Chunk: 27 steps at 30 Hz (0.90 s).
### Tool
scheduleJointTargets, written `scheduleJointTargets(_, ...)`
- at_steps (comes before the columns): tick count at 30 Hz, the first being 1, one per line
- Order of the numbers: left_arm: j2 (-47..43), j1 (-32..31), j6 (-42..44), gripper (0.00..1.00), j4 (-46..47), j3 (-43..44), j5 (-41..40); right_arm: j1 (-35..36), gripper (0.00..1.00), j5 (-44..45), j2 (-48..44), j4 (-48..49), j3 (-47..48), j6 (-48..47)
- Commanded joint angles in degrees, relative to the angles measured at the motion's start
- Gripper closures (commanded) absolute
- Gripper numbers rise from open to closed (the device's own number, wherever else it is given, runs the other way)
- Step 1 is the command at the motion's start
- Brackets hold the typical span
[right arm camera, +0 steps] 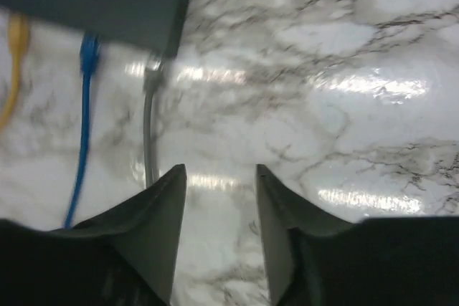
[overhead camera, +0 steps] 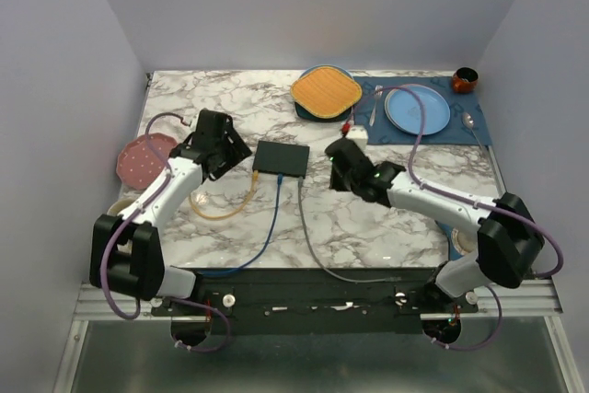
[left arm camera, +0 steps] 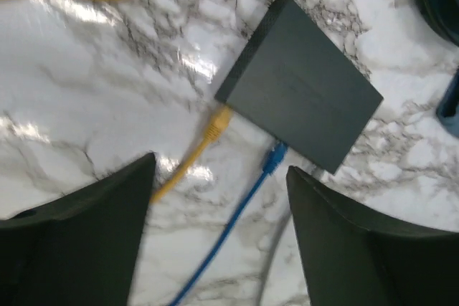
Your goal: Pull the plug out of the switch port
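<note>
A marble table (overhead camera: 368,227) carries everything. Near its middle lies the switch (overhead camera: 282,157), flat, with three cables running from its near edge towards the near side: a yellow cable (overhead camera: 225,212) looping left, a blue cable (overhead camera: 269,227) and a grey cable (overhead camera: 317,246). A pink plate (overhead camera: 138,156) lies at the left edge. A blue mat (overhead camera: 469,126) covers the far right, an orange plate (overhead camera: 326,91) at its left end.

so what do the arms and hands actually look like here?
The left arm and right arm have white tubular links and chunky black joints, with a mauve cable looped outside each. A small green light shows near the right wrist. The left hand and right hand are matte black, each with two wedge-shaped fingers.
</note>
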Motion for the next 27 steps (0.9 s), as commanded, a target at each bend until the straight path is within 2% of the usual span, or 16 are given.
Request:
scheduleJointTargets(1,8.21,2.74,1.10,0.43,0.52,6.44,-0.87,-11.11,0.86,-8.66,2.65,6.81,-0.04,2.93)
scheduleJointTargets(2,9.70,3.18,1.02,0.75,0.79,7.32,-0.34,-12.43,0.97,-9.71,5.70,6.81,1.01,1.89)
scheduleJointTargets(3,12.67,3.62,0.84,0.90,0.79,8.98,-0.07,-12.61,0.99,-10.94,7.13,6.64,3.54,1.27)
scheduleJointTargets(4,14.44,3.88,0.41,1.00,0.44,9.96,0.10,-12.62,0.99,-11.22,8.97,6.20,4.70,0.65)
scheduleJointTargets(13,27.81,5.56,-1.97,1.00,1.32,16.55,0.89,-14.46,0.99,-15.96,24.43,5.06,15.43,1.17)
scheduleJointTargets(18,32.64,5.29,-2.41,1.00,3.16,18.40,3.09,-15.78,0.99,-18.42,29.37,4.62,19.91,1.35)
scheduleJointTargets(23,34.50,4.07,-1.80,1.00,6.15,17.79,7.13,-15.87,0.99,-20.27,34.38,4.70,24.13,-0.23)
scheduleJointTargets(27,31.88,1.69,-1.97,1.00,8.08,13.77,7.31,-15.87,0.99,-23.78,35.09,5.58,25.19,-0.85)
